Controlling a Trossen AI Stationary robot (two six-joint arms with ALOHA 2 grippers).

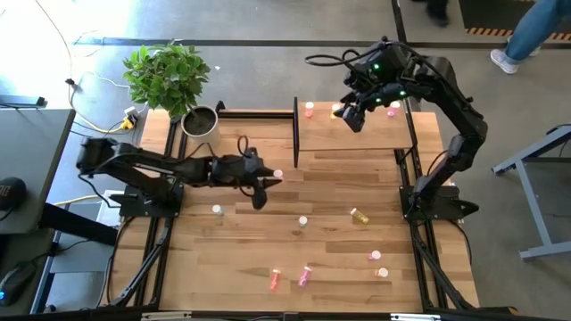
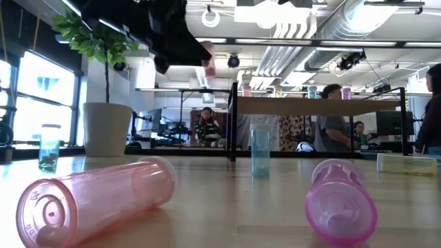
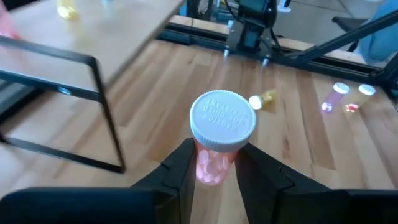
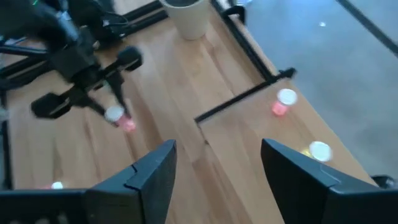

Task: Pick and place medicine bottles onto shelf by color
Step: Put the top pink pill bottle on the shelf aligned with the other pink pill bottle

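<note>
Left gripper point(image 3: 214, 171) clamped on pink bottle point(image 3: 214, 140) (white cap toward camera), held above table middle; shelf point(image 1: 357, 134) lies beyond, toward right arm. Right gripper point(image 4: 217, 168) fingers apart, empty, over shelf.

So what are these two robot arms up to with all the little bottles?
They are sorting small medicine bottles onto a wooden shelf by color. The left end effector is shut on a pink bottle with a white cap, held above the table near the shelf's edge. The right end effector hangs open over the shelf, where a few bottles already stand. More bottles lie scattered on the table.
</note>
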